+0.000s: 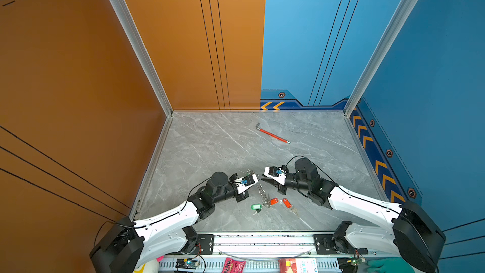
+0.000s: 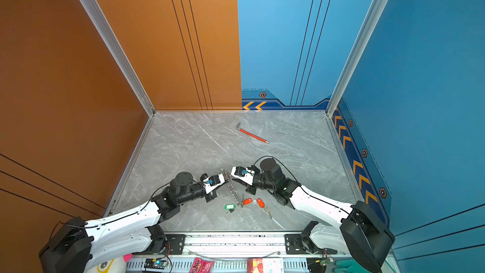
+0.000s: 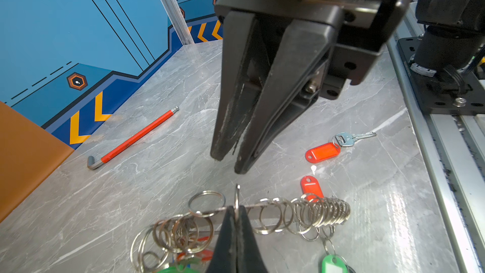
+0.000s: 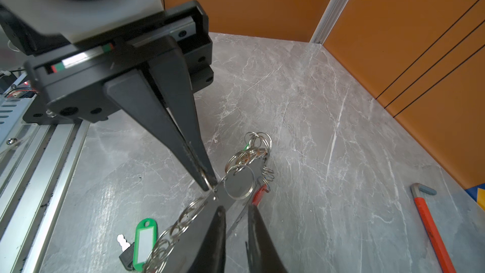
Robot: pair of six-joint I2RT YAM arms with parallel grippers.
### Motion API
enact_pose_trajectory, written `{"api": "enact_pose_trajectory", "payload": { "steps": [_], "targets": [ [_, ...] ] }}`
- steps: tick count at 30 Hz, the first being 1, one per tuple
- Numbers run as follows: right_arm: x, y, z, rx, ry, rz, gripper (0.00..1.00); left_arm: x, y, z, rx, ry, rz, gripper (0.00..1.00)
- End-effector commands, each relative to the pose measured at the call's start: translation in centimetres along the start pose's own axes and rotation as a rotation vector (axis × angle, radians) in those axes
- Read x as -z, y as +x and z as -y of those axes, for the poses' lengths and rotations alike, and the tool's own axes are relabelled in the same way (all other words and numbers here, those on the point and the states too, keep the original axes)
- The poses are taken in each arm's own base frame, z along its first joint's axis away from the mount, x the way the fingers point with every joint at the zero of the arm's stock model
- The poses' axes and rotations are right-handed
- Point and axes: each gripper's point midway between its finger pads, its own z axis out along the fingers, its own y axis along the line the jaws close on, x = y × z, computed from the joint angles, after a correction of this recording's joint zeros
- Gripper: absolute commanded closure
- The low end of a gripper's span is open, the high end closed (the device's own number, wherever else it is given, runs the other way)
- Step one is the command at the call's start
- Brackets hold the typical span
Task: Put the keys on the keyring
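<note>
Grey marble table. Left gripper clamped on one ring of keyring, clear only in wrist views; keyring near table front. Right gripper slightly parted, seemingly empty, just beside. Orange-tagged key loose nearby.

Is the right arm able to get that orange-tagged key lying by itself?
Probably yes. The right end effector is empty, jaws slightly apart, and the loose orange-tagged key lies on the table on that arm's side, with nothing over it. The arm would have to pull back from the keyring first.
</note>
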Motion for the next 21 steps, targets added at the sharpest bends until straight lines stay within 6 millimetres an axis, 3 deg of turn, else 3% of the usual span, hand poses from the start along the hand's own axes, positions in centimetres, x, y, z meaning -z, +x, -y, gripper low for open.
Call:
{"api": "enact_pose_trajectory", "payload": {
  "steps": [1,13,21],
  "targets": [
    [0.1,0.0,0.5,-0.046,0.044,0.01,0.82,-0.1,-1.1,-0.5,0.029,-0.003,0.037,1.0],
    [-1.1,-0.9,0.3,-0.075,0.095,0.05,0.83,-0.5,-0.9,-1.6,0.078,-0.042,0.023,1.0],
    [-2.0,-0.4,1.0,-0.097,0.129,0.033,0.87,-0.4,-1.1,-1.8,0.078,-0.054,0.028,1.0]
  ]
}}
